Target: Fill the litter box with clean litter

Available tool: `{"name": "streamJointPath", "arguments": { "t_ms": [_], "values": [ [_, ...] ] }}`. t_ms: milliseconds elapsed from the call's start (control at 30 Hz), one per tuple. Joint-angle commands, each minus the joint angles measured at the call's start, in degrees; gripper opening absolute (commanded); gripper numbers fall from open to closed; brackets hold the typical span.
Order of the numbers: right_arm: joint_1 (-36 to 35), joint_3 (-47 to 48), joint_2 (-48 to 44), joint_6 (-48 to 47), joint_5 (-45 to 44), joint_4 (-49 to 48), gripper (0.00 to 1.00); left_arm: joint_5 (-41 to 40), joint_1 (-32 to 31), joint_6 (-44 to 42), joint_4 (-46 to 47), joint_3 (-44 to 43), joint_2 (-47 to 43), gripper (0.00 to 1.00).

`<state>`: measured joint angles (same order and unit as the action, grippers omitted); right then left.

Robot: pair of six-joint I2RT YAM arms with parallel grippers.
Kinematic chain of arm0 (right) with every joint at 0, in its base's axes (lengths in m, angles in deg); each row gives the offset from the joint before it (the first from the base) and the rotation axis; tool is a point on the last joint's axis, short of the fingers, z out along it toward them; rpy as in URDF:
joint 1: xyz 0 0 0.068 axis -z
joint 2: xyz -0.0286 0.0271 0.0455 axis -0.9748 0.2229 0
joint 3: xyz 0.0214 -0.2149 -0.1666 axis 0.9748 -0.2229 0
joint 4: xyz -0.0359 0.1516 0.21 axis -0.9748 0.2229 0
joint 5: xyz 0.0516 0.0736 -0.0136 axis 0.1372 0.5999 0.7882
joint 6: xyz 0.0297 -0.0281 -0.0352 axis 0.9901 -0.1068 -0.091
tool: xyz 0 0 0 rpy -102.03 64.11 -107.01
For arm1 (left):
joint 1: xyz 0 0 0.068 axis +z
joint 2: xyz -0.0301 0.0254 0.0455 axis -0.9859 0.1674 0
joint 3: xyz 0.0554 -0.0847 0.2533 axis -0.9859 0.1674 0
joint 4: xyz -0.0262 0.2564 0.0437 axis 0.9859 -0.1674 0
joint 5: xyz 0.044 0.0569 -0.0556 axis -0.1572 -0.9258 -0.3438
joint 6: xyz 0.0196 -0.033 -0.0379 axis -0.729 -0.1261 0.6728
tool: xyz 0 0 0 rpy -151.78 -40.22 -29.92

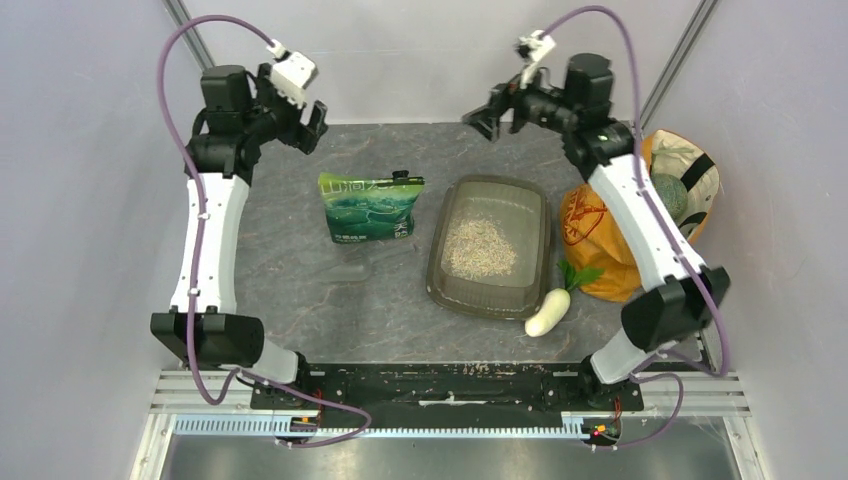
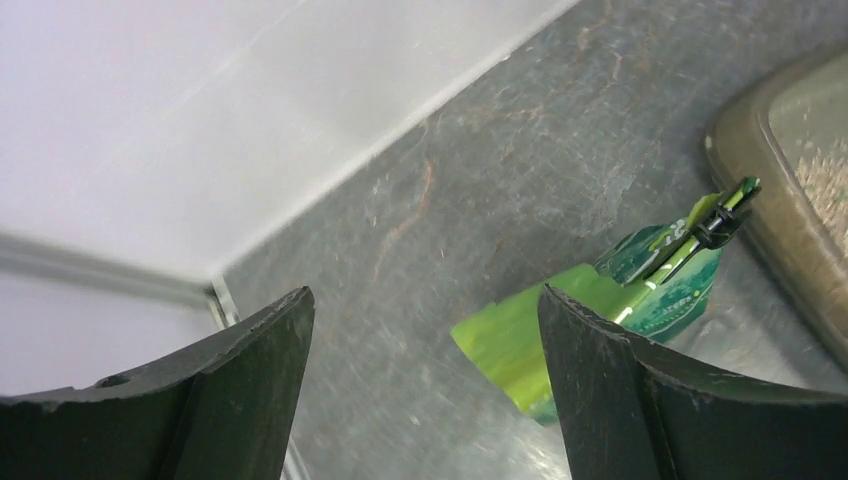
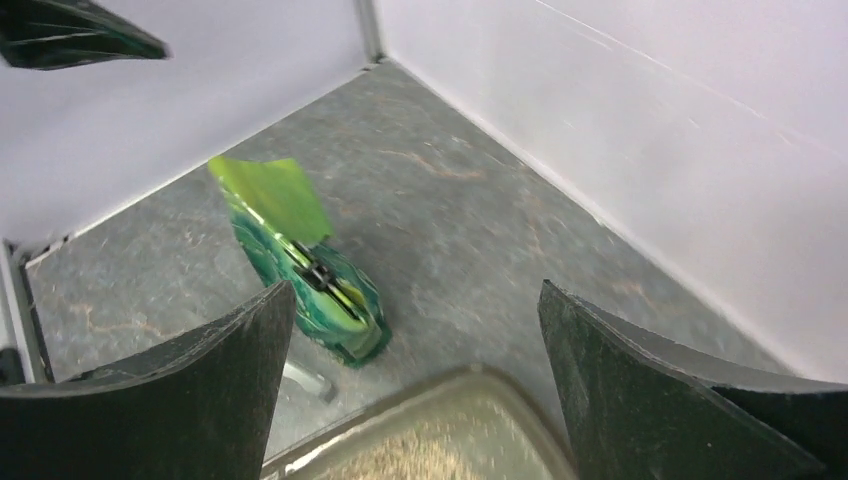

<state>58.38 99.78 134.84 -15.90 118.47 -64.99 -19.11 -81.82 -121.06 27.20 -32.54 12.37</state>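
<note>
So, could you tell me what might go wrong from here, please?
1. The green bag sits close beside the litter box; the left end effector or right end effector, both open, could knock it when lowering.
2. The clean litter covers only the middle of the box floor, so the fill may fall short.
3. The white vegetable lies at the box's near right corner; nudging the box might roll it.

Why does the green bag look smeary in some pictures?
Right wrist view: the green printed plastic pouch looks soft and smeared, maybe from camera motion; left wrist view: slightly soft too; top external view: crisp, evenly lit, its white print clear.
</note>
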Motion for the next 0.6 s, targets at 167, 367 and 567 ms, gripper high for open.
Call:
{"name": "streamJointPath", "arguments": {
  "t_ms": [167,367,567],
  "values": [
    [9.46,-22.64,-23.96,16.32,-18.98,5.53,0.97,-13.05,6.28,27.98,-9.39,10.07,-10.63,0.89],
    [10.53,-38.20,-38.11,15.63,-24.01,11.03,0.97,-20.90,6.28,29.28,-9.31,27.32,-21.23,0.90],
    [10.55,-42.06,-42.81,15.58,-24.56,13.56,0.97,-21.28,6.27,29.57,-8.50,34.71,-26.78,0.90]
  ]
}}
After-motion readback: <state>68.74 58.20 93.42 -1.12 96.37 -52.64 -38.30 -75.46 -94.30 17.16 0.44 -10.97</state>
